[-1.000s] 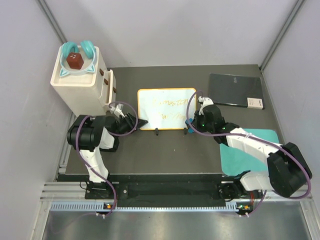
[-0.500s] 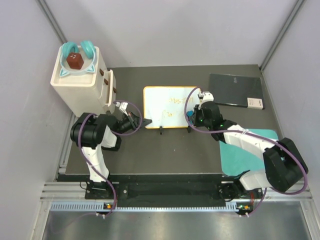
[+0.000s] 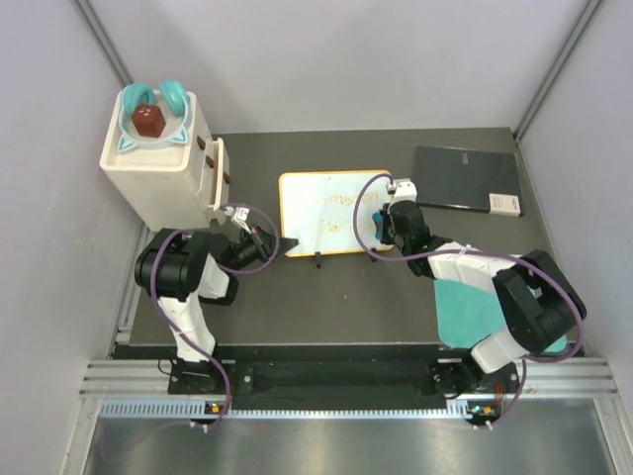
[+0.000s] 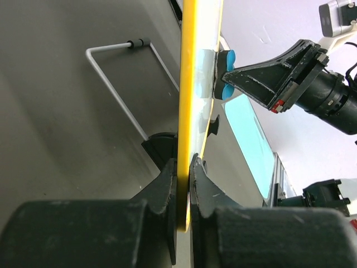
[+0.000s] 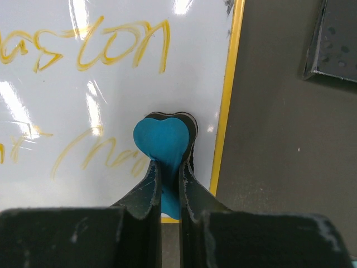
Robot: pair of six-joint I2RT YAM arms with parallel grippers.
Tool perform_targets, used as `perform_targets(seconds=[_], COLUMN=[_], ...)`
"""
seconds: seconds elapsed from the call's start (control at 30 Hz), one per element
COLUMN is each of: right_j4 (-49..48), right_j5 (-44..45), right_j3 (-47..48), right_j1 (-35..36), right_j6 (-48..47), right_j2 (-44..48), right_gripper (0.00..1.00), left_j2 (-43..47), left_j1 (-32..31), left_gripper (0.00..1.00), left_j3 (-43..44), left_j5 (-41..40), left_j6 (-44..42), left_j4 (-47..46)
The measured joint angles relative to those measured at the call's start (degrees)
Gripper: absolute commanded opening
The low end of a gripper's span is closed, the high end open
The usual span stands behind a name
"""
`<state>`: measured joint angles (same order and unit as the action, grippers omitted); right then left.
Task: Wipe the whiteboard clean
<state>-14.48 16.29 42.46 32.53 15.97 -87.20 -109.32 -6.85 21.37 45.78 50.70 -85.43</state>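
Note:
The whiteboard (image 3: 331, 210), white with a yellow frame and yellowish scribbles, lies near the table's middle. My left gripper (image 3: 285, 244) is shut on its lower-left corner. In the left wrist view the board's yellow edge (image 4: 187, 111) runs straight up from between my left gripper (image 4: 184, 181) jaws. My right gripper (image 3: 380, 222) is shut on a blue heart-shaped eraser (image 5: 162, 139), which presses on the whiteboard (image 5: 111, 89) close to its right frame. The eraser (image 4: 225, 73) also shows against the board in the left wrist view.
A white drawer cabinet (image 3: 158, 168) with teal headphones on top stands at the left. A dark grey slab (image 3: 465, 178) lies at the back right, and a teal mat (image 3: 473, 309) under my right arm. A white wire stand (image 4: 117, 84) reaches out behind the board.
My left gripper has shut on the board's corner. The board shifted slightly to the right. My right gripper has moved the eraser up along the board's right side.

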Motion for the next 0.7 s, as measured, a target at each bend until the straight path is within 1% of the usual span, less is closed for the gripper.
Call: perform_targets(seconds=[0.3, 0.53, 0.7], right_j4=[-5.51, -8.74, -9.62], right_j5=[-0.59, -2.36, -1.6], right_j3=[0.55, 2.08, 6.1], right_j1=[-0.07, 0.2, 3.78], right_j6=[-1.88, -2.36, -2.45], right_j2=[-3.04, -5.51, -9.05], right_gripper=[0.0, 0.0, 0.0], left_j2=[0.5, 2.21, 2.56], left_j1=[0.11, -0.74, -0.96], left_gripper=[0.0, 0.0, 0.0], left_j3=[0.72, 2.58, 3.39], left_j5=[-1.33, -2.84, -4.11], left_j6=[-0.66, -2.38, -2.73], left_j4=[2.32, 7.52, 9.31])
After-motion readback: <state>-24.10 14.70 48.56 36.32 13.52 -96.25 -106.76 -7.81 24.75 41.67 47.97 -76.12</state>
